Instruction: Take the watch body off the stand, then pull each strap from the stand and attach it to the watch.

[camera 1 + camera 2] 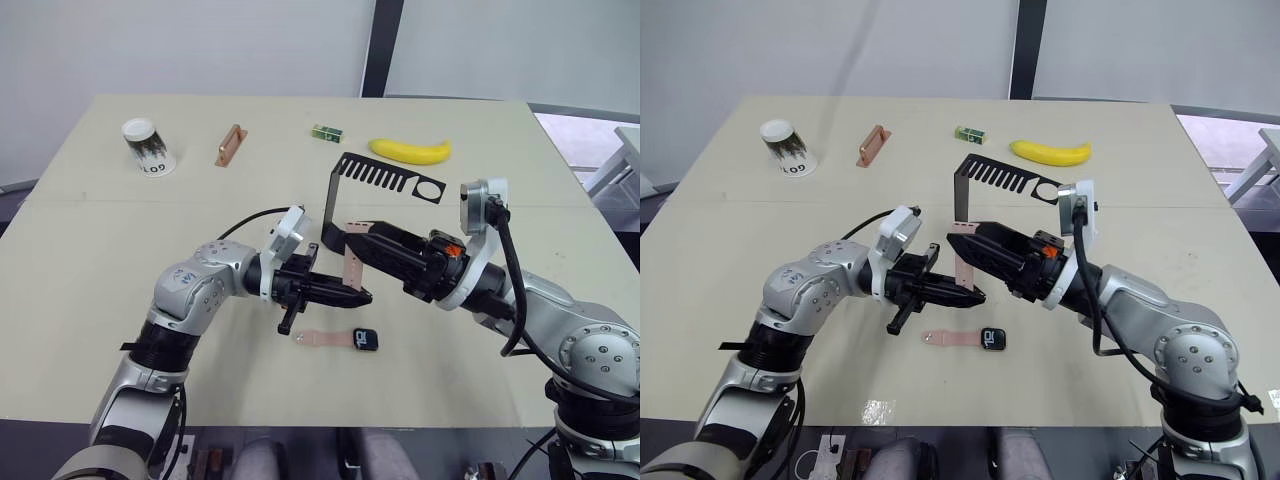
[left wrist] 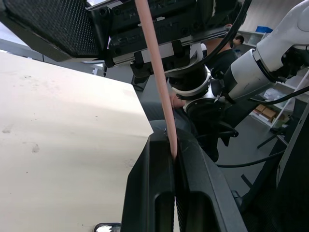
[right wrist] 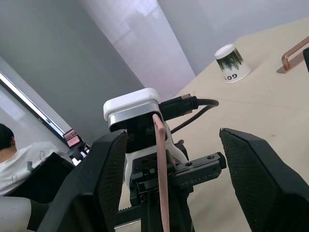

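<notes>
The black watch body (image 1: pixel 366 340) lies flat on the table near the front, with one pinkish-tan strap (image 1: pixel 322 339) joined to its left side. A second strap (image 1: pixel 351 265) stands upright above the table. My left gripper (image 1: pixel 360 297) is shut on its lower end, and the pinch is plain in the left wrist view (image 2: pixel 172 151). My right gripper (image 1: pixel 336 235) is open, its two fingers wide on either side of the strap's (image 3: pixel 161 159) upper end without touching it. The black stand (image 1: pixel 390 178) rises just behind both grippers.
At the back of the table stand an upturned paper cup (image 1: pixel 150 147), a copper-brown plate with a raised bar handle, a small green box (image 1: pixel 327 131) and a banana (image 1: pixel 411 150). A person (image 3: pixel 12 150) sits beyond the table's left side.
</notes>
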`<state>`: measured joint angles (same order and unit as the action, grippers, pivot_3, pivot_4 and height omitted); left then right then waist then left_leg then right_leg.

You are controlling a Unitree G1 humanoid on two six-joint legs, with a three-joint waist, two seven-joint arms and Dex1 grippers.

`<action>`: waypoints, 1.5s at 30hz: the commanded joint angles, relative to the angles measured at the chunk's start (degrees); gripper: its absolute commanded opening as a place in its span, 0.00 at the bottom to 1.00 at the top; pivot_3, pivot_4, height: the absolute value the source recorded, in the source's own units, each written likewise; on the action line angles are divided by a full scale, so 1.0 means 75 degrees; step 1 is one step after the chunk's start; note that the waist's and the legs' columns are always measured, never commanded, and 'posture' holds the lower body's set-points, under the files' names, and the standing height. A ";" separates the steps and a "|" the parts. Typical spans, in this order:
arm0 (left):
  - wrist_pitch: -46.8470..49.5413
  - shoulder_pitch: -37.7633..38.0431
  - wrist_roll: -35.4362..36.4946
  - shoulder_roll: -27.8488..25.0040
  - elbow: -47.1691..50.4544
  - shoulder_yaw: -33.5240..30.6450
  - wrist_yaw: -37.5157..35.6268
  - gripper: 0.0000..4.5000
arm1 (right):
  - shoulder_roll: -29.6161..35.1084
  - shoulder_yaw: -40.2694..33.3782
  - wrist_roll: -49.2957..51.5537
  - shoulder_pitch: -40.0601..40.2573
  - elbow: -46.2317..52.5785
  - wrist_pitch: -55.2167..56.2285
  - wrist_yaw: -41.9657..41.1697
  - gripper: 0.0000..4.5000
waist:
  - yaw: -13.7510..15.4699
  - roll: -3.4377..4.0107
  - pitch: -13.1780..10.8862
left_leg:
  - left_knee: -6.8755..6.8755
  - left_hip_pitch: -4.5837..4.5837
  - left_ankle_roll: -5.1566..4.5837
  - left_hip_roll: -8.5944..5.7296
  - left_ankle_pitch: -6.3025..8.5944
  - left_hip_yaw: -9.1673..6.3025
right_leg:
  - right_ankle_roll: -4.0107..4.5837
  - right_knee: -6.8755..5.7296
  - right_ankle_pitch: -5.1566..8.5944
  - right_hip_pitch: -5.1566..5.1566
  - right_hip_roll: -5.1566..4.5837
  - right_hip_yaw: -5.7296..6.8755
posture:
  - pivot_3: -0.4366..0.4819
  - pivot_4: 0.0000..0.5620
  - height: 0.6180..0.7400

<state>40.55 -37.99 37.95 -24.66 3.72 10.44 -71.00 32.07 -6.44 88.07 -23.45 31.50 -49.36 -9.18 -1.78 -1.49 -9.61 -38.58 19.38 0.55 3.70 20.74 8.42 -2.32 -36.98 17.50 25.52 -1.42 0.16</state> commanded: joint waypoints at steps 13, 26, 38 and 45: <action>-0.0033 -0.0189 0.0084 0.0052 0.0033 -0.0201 0.0061 0.00 | 0.0043 -0.0085 0.0087 -0.0018 0.0202 0.0212 -0.0190 0.66 | 0.0002 0.0000 0.0000 | 0.0001 0.0000 0.0000 0.0000 0.0000 0.0000 | 0.0000 0.0000 0.0000 0.0000 0.0000 0.0000 | 0.48 0.27 1.00; -0.0042 -0.0168 0.0069 0.0061 0.0018 -0.0209 0.0116 0.00 | 0.0081 -0.0162 0.0170 -0.0027 0.0186 0.0266 -0.0107 0.53 | 0.0001 0.0000 0.0000 | 0.0001 0.0000 0.0000 0.0000 0.0000 0.0000 | 0.0000 0.0000 0.0000 0.0001 0.0000 0.0000 | 0.48 0.27 1.00; -0.0016 -0.0152 0.0103 0.0085 0.0039 -0.0222 0.0184 0.00 | -0.0008 -0.0178 0.0326 -0.0040 0.0154 0.0364 0.0005 0.01 | 0.0001 0.0000 0.0000 | 0.0001 0.0000 0.0000 0.0000 0.0000 0.0000 | 0.0000 0.0000 0.0000 0.0000 0.0000 0.0000 | 0.48 0.27 1.00; 0.0012 -0.0154 0.0115 0.0112 0.0055 -0.0243 0.0217 0.00 | 0.0023 -0.0153 0.0405 -0.0035 0.0203 0.0417 0.0023 0.01 | 0.0002 0.0000 0.0000 | 0.0001 0.0000 0.0000 0.0000 0.0000 0.0000 | 0.0000 0.0001 0.0000 0.0000 0.0000 0.0000 | 0.48 0.27 1.00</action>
<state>40.57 -38.97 38.02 -23.96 3.57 9.46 -69.47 32.29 -6.55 89.54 -23.32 31.50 -47.71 -9.30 -1.76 -1.49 -9.61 -38.57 19.38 0.55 3.70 20.74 8.42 -2.32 -36.97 17.50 25.52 -1.43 0.16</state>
